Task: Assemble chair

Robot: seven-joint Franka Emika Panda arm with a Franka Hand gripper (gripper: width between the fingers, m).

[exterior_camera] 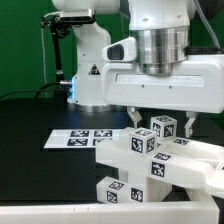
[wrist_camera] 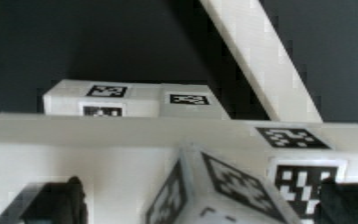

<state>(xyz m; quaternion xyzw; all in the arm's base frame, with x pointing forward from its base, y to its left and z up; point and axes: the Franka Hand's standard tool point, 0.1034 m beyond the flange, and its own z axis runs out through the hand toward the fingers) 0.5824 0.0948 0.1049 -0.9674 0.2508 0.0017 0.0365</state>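
Exterior view:
- The arm [exterior_camera: 155, 45] came down from the top of the frame, its wide white gripper body just above the chair parts.
- The gripper [exterior_camera: 160, 121] had two thin fingers [exterior_camera: 133, 113] pointing down on either side of a tagged cube; they stood apart and clamped nothing.
- The chair parts [exterior_camera: 150, 160] sat in a cluster on the black table [exterior_camera: 30, 120], low in the frame toward the exterior view's right.
- Tagged cubes [exterior_camera: 163, 127] stood at the top of the cluster, with a long white bar [exterior_camera: 195, 162] running off toward the exterior view's right.
- A separate small block [exterior_camera: 115, 189] with tags lay in front of the cluster, close to the white front rail [exterior_camera: 60, 214].
- The marker board [exterior_camera: 85, 137] lay flat on the table behind the cluster, toward the exterior view's left.
- The white robot base [exterior_camera: 88, 65] stood behind it.

Wrist view:
- A tagged cube end [wrist_camera: 229, 185] filled the near part of the picture, very close to the camera.
- A white slab [wrist_camera: 140, 130] lay just beyond it, carrying a tag [wrist_camera: 288, 137].
- A block [wrist_camera: 131, 98] with two tags sat farther off on the dark table.
- A long white post [wrist_camera: 265, 55] slanted across the frame.
- Two dark fingers [wrist_camera: 51, 200] showed at the edges, on either side of the cube; I could not tell whether they touched it.
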